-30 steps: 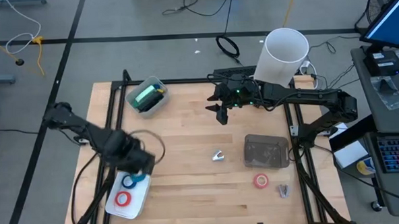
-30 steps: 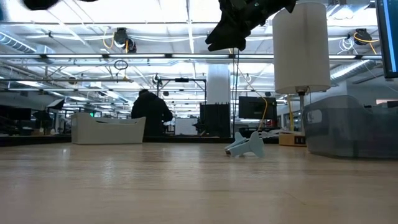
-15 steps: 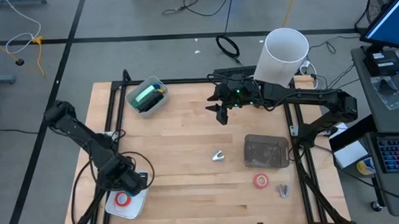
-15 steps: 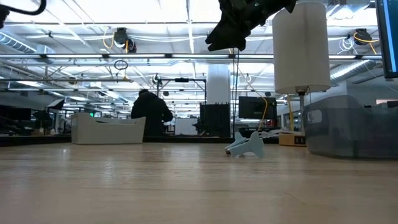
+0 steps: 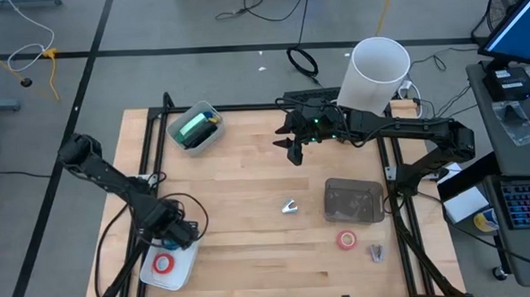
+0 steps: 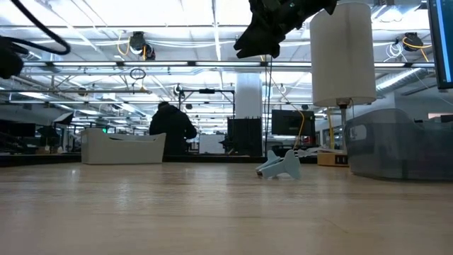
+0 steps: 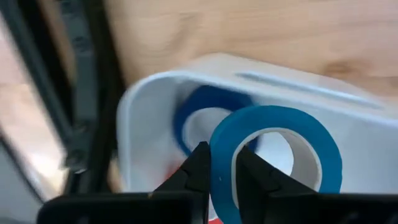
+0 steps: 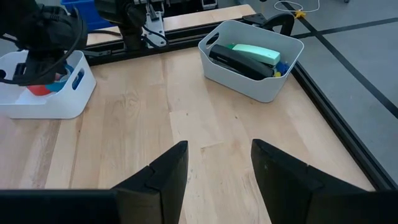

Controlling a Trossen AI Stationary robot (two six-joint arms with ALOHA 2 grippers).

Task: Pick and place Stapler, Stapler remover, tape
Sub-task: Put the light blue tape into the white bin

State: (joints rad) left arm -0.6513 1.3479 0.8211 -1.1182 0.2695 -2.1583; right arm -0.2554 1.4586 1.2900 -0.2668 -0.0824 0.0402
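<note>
My left gripper [image 5: 170, 235] hangs over the white bin [image 5: 154, 271] at the table's near left, shut on a blue tape roll [image 7: 311, 149]. In the bin lie a second blue roll [image 7: 186, 112] and a red roll [image 5: 165, 266]. Another red roll [image 5: 346, 240] lies flat on the table near the right. The pale stapler remover [image 5: 290, 206] rests mid-table. The stapler [image 8: 242, 59] lies in a grey bin [image 5: 195, 127] at the far left. My right gripper [image 5: 294, 150] hovers open, high over the far middle. My left gripper holds the blue tape roll by its wall [image 7: 221, 149], one finger outside the ring and one inside its pale core. The fingers come from above, pointing down. The roll is being lowered into the white bin, its hole facing the wrist camera.
A clear plastic box [image 5: 354, 200] stands right of the stapler remover, with a small grey item [image 5: 376, 251] near it. A tall white cylinder [image 5: 378, 72] stands at the far right edge. Black frame rails [image 5: 149, 154] border the table. A person [image 6: 172, 127] shows far behind.
My left gripper has moved toward the table's near edge and now hangs over the white bin, hiding the blue tape that showed there a second ago. The right arm has kept still.
</note>
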